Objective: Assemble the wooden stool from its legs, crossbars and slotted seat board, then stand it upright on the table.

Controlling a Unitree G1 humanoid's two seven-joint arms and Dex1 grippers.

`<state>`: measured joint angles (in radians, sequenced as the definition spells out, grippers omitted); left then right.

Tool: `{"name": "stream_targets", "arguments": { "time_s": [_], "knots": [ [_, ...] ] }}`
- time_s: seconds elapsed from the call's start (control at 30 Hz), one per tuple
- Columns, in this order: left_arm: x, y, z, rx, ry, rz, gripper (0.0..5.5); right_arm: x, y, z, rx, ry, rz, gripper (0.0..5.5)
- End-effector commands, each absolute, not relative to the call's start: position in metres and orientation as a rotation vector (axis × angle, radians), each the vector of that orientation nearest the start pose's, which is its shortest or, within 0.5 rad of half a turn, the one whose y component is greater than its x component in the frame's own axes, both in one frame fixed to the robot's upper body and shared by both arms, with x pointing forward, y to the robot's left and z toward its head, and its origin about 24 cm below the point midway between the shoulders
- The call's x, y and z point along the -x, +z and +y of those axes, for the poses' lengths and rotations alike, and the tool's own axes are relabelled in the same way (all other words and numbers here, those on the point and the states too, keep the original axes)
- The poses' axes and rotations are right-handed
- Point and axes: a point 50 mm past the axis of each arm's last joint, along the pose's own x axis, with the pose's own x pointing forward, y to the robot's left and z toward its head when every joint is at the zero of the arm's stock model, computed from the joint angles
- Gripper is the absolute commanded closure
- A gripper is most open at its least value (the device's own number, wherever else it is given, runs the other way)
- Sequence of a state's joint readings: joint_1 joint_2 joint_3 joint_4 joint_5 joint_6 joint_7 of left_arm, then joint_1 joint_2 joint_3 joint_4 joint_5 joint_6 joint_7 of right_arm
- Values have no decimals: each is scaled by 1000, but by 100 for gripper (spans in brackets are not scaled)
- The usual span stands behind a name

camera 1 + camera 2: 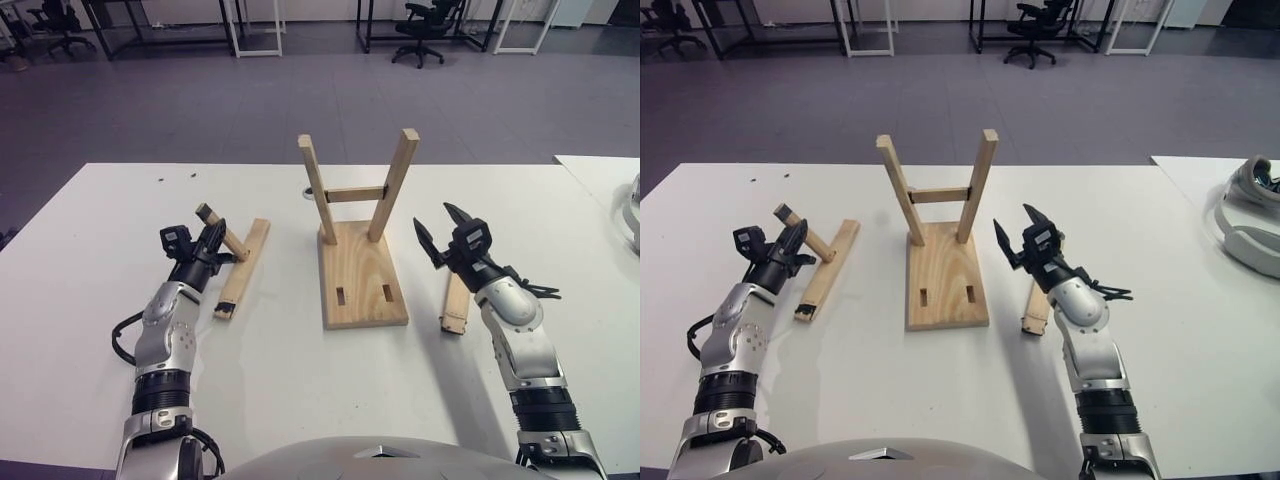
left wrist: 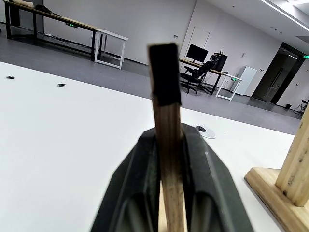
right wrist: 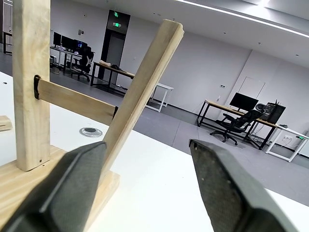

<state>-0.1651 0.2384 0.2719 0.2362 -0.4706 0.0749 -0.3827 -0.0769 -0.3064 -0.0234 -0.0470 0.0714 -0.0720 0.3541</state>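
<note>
Left gripper (image 1: 215, 235): clamped tight on a short crossbar (image 2: 170, 159), the 2 fingers pressed flat against its sides.
Short crossbar: its dark-tipped end sticks out past the fingertips; its other end touches the loose left leg (image 1: 243, 268), just to the gripper's right.
Loose left leg: flat on the white table (image 1: 90, 250), beside the left gripper, between it and the seat board (image 1: 365, 275).
Right gripper (image 1: 431, 214): fingers partly open, nothing between them, raised off the table.
Seat board: flat on the table, between the 2 grippers, just to the left of the right one.
Slots: 2 empty slots (image 1: 341, 296) at the board's near end, on the robot's side of both grippers.
Standing legs: 2 legs, one (image 1: 318, 190) and another (image 1: 393, 185), rise from the board's far end, leaning apart; the second is close ahead of the right gripper's open fingers.
Fitted crossbar (image 1: 355, 194): joins the 2 standing legs partway up.
Loose right leg (image 1: 456, 305): flat on the table, behind the right gripper's fingers, beside its wrist.
</note>
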Motion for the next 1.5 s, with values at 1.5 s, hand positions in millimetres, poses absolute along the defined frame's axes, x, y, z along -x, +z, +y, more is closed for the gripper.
{"name": "stream_targets", "arguments": {
  "time_s": [1.5],
  "knots": [
    [-268, 21, 236, 174, -90, 78, 510, -264, 72, -179, 324, 381, -128, 230]
  ]
}}
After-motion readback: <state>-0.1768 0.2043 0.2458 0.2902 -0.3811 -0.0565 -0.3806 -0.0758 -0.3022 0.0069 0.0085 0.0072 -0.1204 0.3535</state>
